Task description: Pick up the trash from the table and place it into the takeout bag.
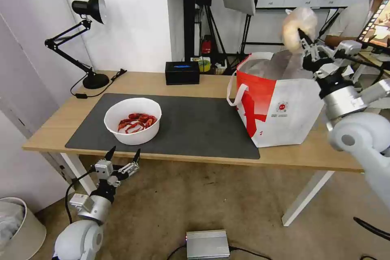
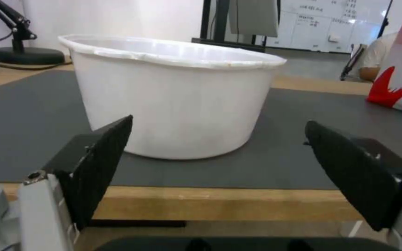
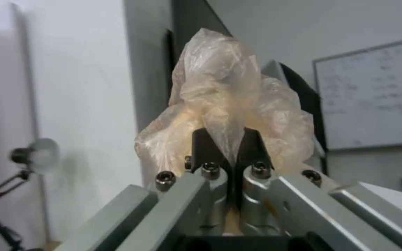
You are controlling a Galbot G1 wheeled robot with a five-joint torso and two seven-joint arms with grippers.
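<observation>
My right gripper point(image 1: 302, 34) is shut on the beige lump in clear wrap point(image 1: 297, 26), holding it high above the open mouth of the takeout bag point(image 1: 280, 107). In the right wrist view the wrapped lump point(image 3: 231, 115) bulges past the closed fingers point(image 3: 206, 144). The bag stands on the right part of the table point(image 1: 170, 83), white with a red panel. A white bowl of red shells point(image 1: 133, 120) sits on the dark grey mat point(image 1: 195, 126). My left gripper point(image 1: 124, 155) hangs open just in front of the table's front edge, facing the bowl point(image 2: 171, 97).
A black box point(image 1: 182, 72) stands at the table's back edge and a roll of tape beyond it. A black desk lamp point(image 1: 83, 40) occupies the back left corner. A silver box point(image 1: 207, 244) lies on the floor, and a bin point(image 1: 18, 227) stands at the lower left.
</observation>
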